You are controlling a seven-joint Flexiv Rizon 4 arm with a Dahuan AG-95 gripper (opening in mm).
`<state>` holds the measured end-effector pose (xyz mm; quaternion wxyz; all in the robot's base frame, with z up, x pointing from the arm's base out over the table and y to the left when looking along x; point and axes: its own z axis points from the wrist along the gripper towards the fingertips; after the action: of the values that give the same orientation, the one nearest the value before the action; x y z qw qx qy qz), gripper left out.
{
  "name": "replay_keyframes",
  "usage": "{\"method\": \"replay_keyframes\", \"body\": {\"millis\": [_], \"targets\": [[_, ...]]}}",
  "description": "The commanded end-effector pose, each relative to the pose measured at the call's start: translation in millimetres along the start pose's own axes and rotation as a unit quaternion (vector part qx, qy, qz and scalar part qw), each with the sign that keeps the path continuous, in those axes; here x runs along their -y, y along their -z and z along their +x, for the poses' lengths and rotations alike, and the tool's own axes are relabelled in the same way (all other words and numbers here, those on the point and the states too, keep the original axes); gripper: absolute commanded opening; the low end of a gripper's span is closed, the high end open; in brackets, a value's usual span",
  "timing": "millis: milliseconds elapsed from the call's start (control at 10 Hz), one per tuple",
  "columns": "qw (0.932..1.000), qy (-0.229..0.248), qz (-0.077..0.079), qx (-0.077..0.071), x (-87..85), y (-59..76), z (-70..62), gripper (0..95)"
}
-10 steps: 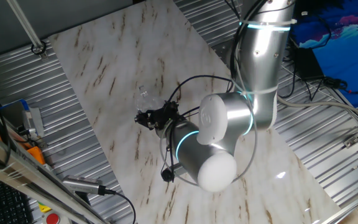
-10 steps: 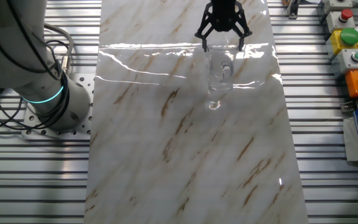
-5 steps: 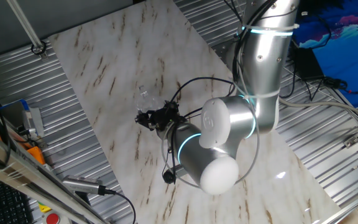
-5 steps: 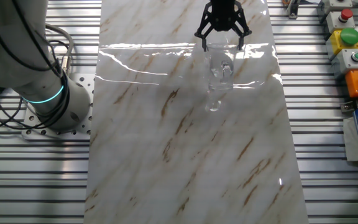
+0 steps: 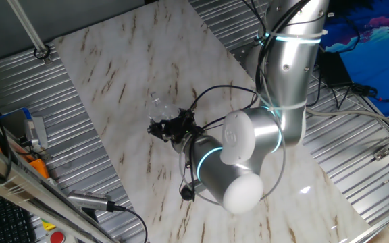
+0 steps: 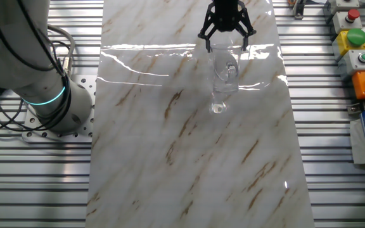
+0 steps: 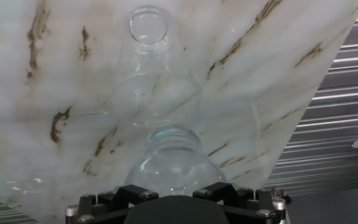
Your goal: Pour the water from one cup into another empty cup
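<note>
Silver arm [image 5: 282, 101] folded low over the marble-patterned table [image 6: 170, 158], black two-finger gripper [image 6: 226, 39] reaching out at a downward slant. Jaws clamped on the larger clear cup [image 7: 169, 165], lifted and tipped toward the smaller clear cup [image 7: 149, 26] standing on the marble just beyond. Water barely readable, only a glint in the glass. Fingertips cut off at the hand view's bottom edge; both glasses nearly vanishing against the marble.
</note>
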<state>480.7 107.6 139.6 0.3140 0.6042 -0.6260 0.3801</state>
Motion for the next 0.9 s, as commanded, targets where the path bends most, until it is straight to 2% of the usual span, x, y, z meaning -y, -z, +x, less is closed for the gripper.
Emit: {"method": "replay_keyframes", "body": {"millis": [100,600,800,900], "targets": [[0.9998,-0.001,0.008,-0.017,-0.9,-0.1,3.3,0.0],[0.9992,-0.001,0.012,-0.038,-1.9,2.3,7.3,0.0],[0.9986,0.0,0.014,-0.051,-2.0,2.7,7.7,0.0],[0.9979,-0.001,0.016,-0.062,-2.2,3.5,8.5,0.0]]}}
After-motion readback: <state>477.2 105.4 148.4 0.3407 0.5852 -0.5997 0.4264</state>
